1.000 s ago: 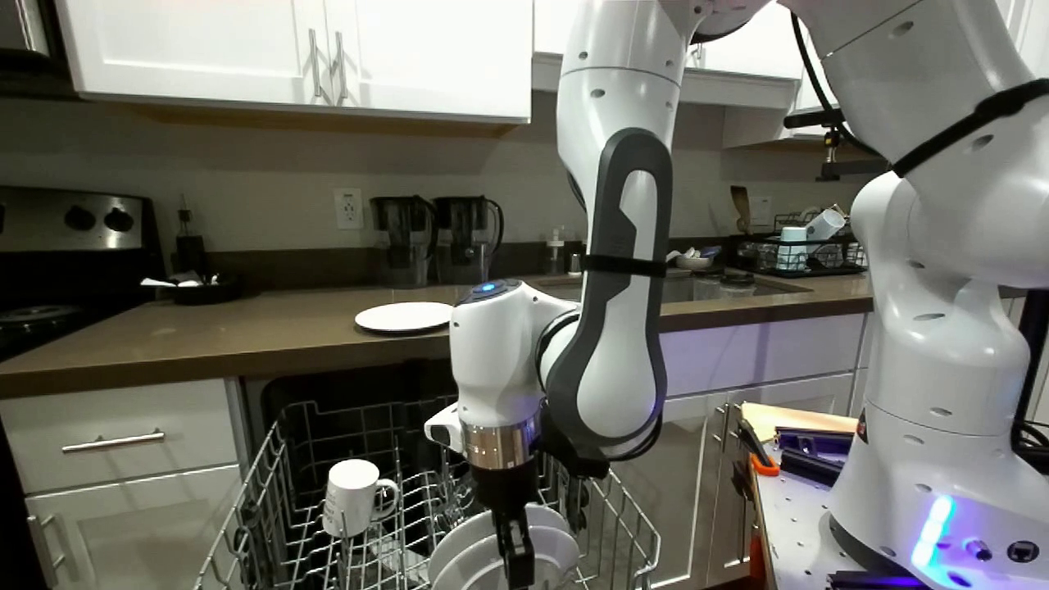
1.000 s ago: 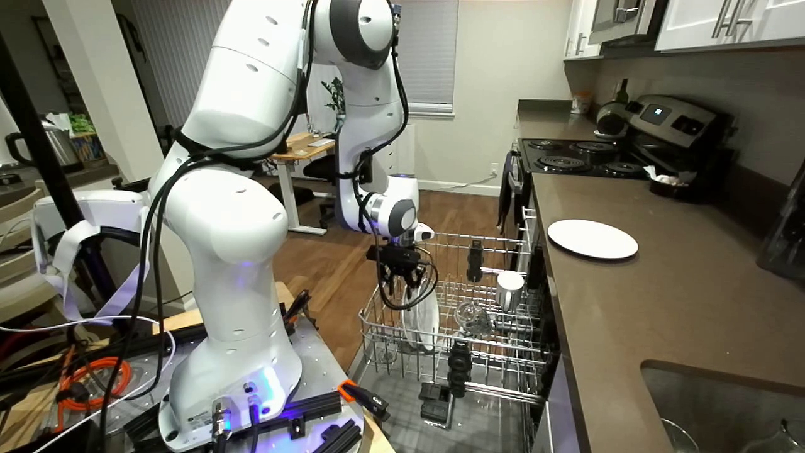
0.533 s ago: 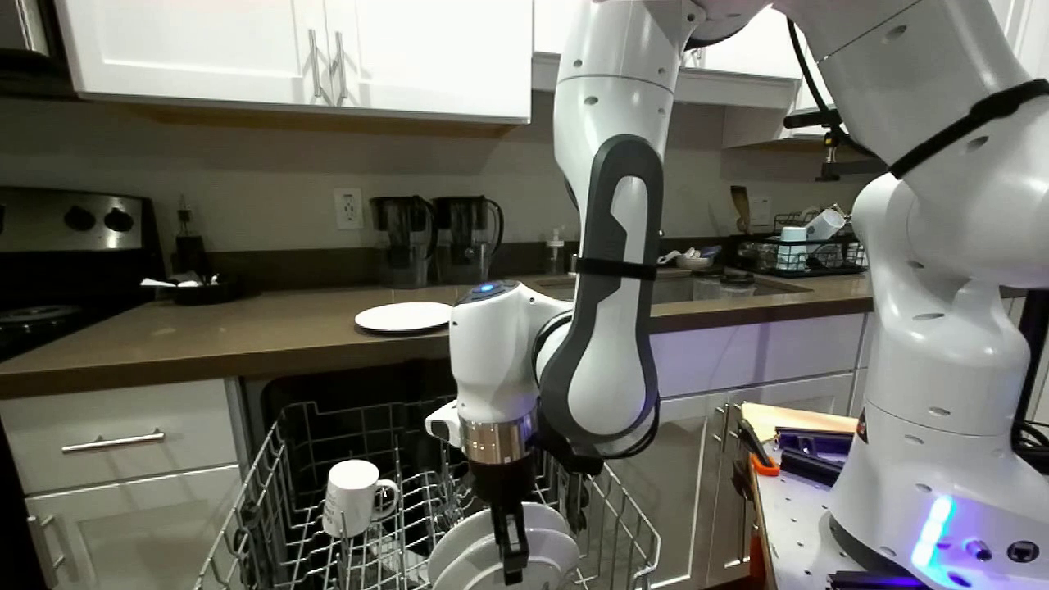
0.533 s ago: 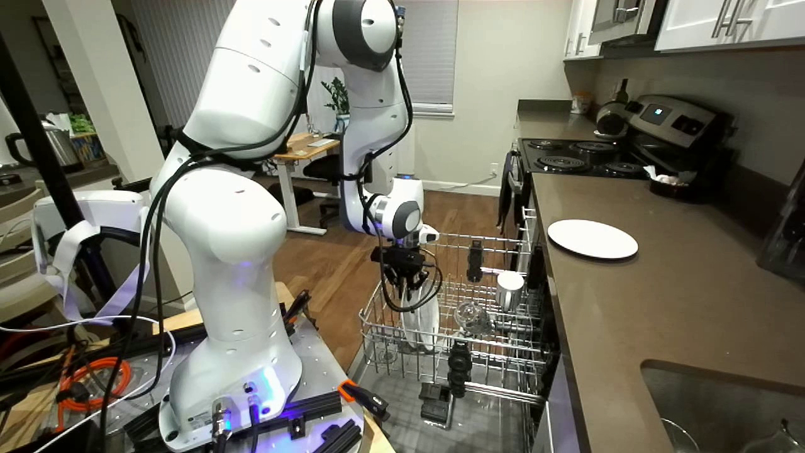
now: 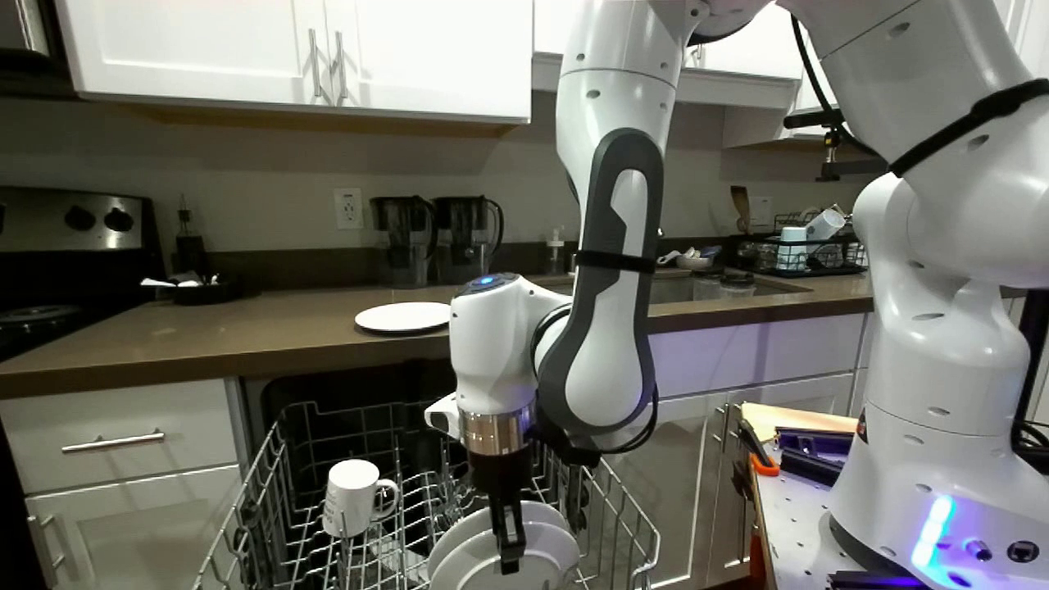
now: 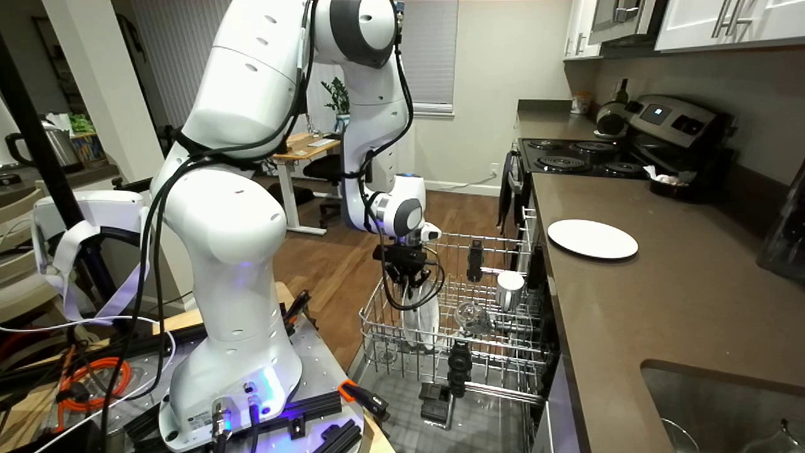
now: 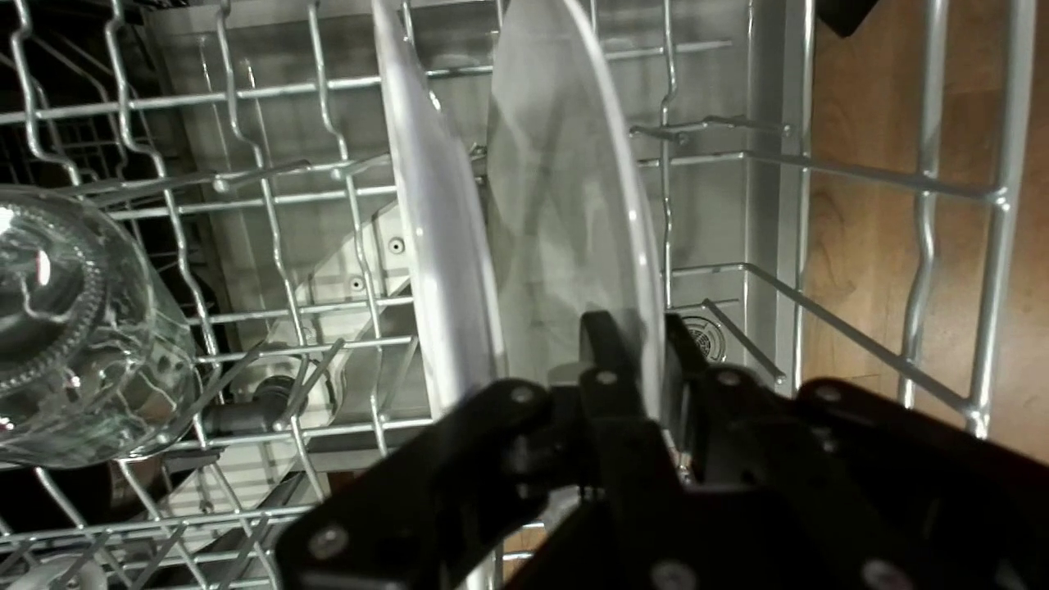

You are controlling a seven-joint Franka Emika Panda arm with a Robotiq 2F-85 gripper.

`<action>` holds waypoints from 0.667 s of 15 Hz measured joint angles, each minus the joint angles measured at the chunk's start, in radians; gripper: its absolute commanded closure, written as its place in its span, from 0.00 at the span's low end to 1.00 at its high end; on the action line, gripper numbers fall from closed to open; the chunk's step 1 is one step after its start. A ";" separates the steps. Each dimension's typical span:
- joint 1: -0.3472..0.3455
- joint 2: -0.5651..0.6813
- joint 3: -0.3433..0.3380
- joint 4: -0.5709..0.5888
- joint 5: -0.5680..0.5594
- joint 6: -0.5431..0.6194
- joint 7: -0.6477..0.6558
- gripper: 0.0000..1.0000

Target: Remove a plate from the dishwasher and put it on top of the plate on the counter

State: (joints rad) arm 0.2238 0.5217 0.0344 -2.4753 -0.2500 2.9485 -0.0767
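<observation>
By the counter (image 5: 262,324), the rack (image 7: 1001,197) holds plates (image 5: 547,547) (mug (image 5: 348,501) too).

wrist view, cut off | glass (image 7: 90,328): left edge | plates (image 7: 541,188): top edge | end effector (image 7: 647,344): bottom edge

Jaws about as high as before, now tight on a racked plate (image 7: 565,201).

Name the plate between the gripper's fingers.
The right-hand plate in the wrist view; the left plate stands outside the grip, and a third plate lies on the counter.
</observation>
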 measured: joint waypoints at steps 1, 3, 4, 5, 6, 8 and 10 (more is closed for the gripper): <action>0.001 -0.005 0.000 -0.003 0.000 -0.002 0.000 0.92; 0.005 -0.018 -0.002 -0.009 -0.001 -0.006 0.000 0.91; 0.005 -0.025 -0.003 -0.013 -0.001 -0.009 -0.004 0.92; 0.004 -0.030 -0.002 -0.016 -0.001 -0.012 -0.008 0.91; -0.003 -0.034 0.003 -0.017 -0.001 -0.017 -0.015 0.92; -0.032 -0.041 0.024 -0.017 0.001 -0.029 -0.036 0.92; -0.061 -0.048 0.043 -0.017 0.001 -0.045 -0.056 0.92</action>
State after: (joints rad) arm 0.1628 0.4739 0.0774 -2.4922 -0.2490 2.9034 -0.1326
